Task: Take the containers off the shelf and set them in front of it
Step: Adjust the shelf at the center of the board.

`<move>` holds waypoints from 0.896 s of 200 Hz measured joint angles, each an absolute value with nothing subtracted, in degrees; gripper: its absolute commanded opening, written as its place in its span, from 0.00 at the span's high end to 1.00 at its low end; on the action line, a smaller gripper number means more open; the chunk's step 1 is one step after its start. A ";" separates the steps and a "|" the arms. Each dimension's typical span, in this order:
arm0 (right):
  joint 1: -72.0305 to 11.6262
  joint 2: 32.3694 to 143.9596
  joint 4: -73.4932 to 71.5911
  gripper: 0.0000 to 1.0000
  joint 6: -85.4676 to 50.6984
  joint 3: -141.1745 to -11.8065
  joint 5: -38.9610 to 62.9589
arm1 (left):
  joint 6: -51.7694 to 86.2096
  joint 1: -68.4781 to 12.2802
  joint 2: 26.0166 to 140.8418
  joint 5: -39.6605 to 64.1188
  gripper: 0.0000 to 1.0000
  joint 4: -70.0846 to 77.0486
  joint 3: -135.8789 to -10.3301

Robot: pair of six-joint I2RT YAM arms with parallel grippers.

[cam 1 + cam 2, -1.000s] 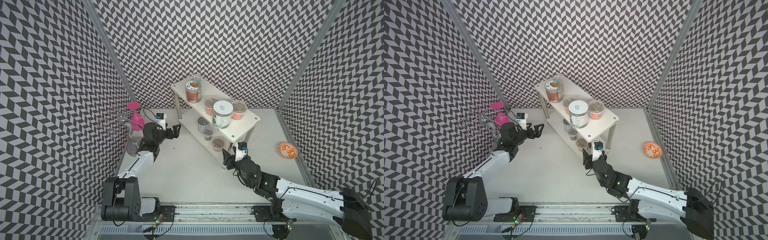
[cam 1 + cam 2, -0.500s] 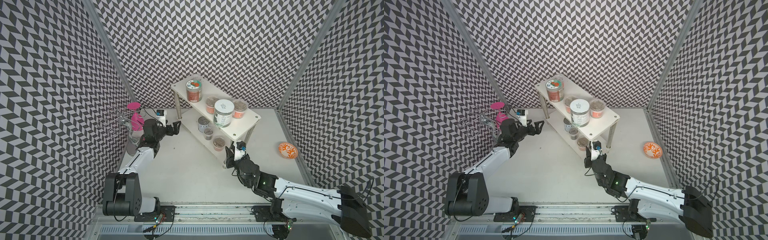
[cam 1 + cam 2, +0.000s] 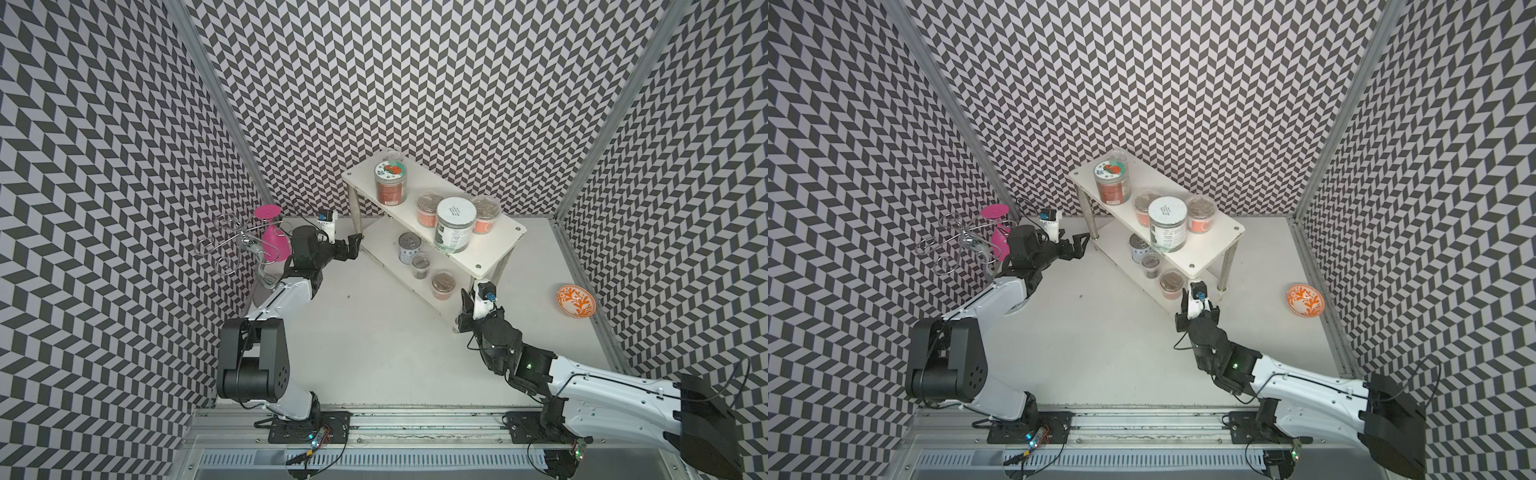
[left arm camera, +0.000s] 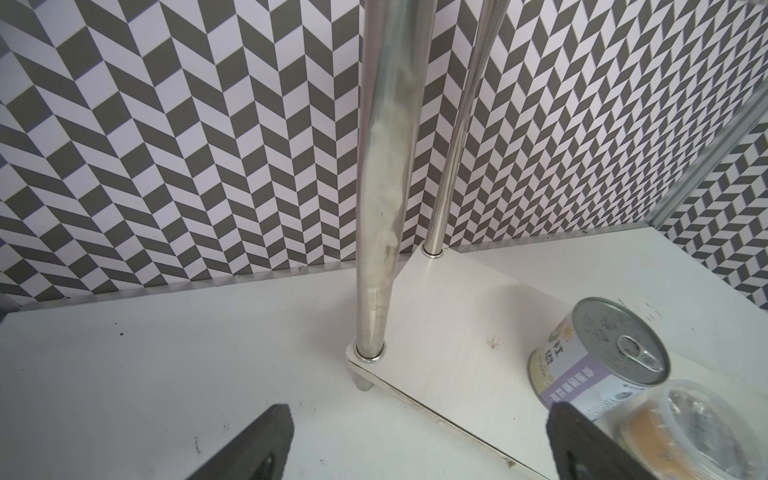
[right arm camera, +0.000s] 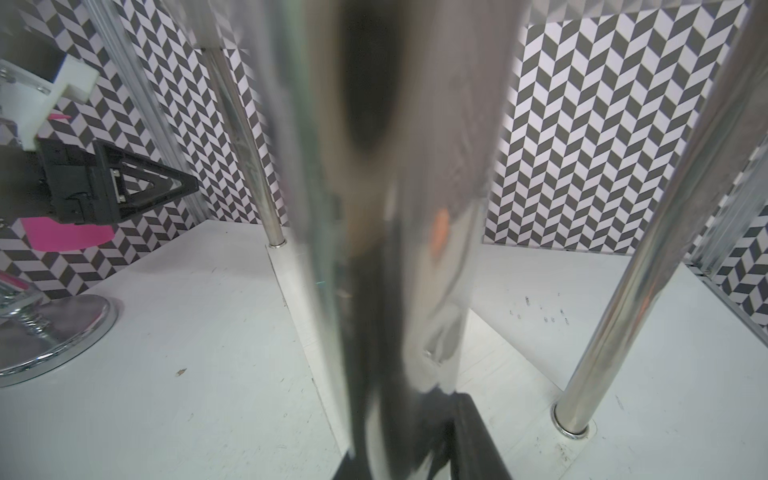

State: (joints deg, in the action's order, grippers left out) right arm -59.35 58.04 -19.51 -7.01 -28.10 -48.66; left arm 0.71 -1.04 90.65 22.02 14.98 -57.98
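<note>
The white two-tier shelf point(image 3: 486, 245) point(image 3: 1208, 245) stands at an angle at the back. Its top board carries the teal-orange-lidded jar point(image 3: 390, 183), the white-lidded jar point(image 3: 455, 224) and clear tubs point(image 3: 484, 214). On the lower board are the silver can point(image 3: 409, 247) point(image 4: 594, 357) and two tubs point(image 3: 442, 284). My right gripper point(image 3: 469, 307) point(image 5: 399, 449) is shut on the shelf's front chrome leg point(image 5: 395, 208), which fills the right wrist view. My left gripper point(image 3: 353, 245) point(image 4: 417, 419) is open and empty, by the shelf's left front leg point(image 4: 374, 249).
A pink goblet point(image 3: 272, 239) hangs on a silver wire stand point(image 3: 232, 245) at the left wall, just behind my left arm. An orange-patterned dish point(image 3: 575, 300) lies by the right wall. Patterned walls close in three sides.
My right gripper has moved up to the shelf's front leg and closed on it. My left gripper has shifted a little toward the shelf's left end, still open.
</note>
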 measured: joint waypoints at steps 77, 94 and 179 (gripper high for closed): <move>-54.06 53.04 -20.97 0.97 -3.42 -24.23 -47.09 | -6.52 0.78 105.32 27.83 0.12 15.79 -72.31; -52.51 52.01 -21.78 0.98 -2.52 -23.29 -46.04 | -7.90 0.78 107.46 29.89 0.17 15.55 -74.98; -44.77 48.80 -22.79 0.98 -1.19 -21.08 -40.51 | -8.56 0.75 110.69 39.55 0.52 15.33 -77.14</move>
State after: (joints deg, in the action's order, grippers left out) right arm -44.77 48.80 -22.79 -1.19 -21.08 -40.51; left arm -8.56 0.75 110.69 39.55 15.33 -77.14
